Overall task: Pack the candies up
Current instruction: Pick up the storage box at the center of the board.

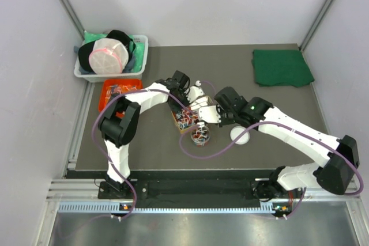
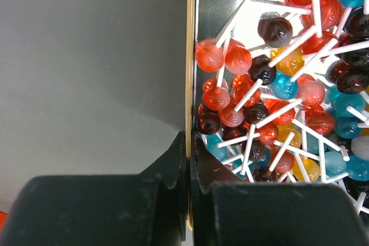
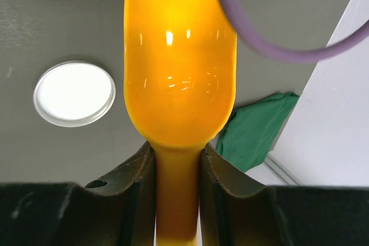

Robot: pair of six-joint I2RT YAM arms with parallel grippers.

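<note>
The candies (image 2: 277, 84) are small round lollipops on white sticks, in red, blue, dark and yellow, heaped in a foil-lined cardboard box (image 1: 183, 117). My left gripper (image 2: 190, 142) is shut on the box's thin side wall (image 2: 191, 56), one finger outside and one inside. My right gripper (image 3: 177, 154) is shut on the handle of an orange scoop (image 3: 179, 56), whose bowl is seen from its underside. In the top view both grippers meet over the box, the left (image 1: 183, 93) at its left side and the right (image 1: 214, 111) at its right. A small jar (image 1: 200, 135) holding some candies stands just in front of the box.
The jar's white lid (image 1: 240, 135) lies right of the jar and shows in the right wrist view (image 3: 74, 93). A folded green cloth (image 1: 282, 67) lies at the back right. A white basket (image 1: 138, 56) of caps and an orange tray (image 1: 119, 91) stand at the back left.
</note>
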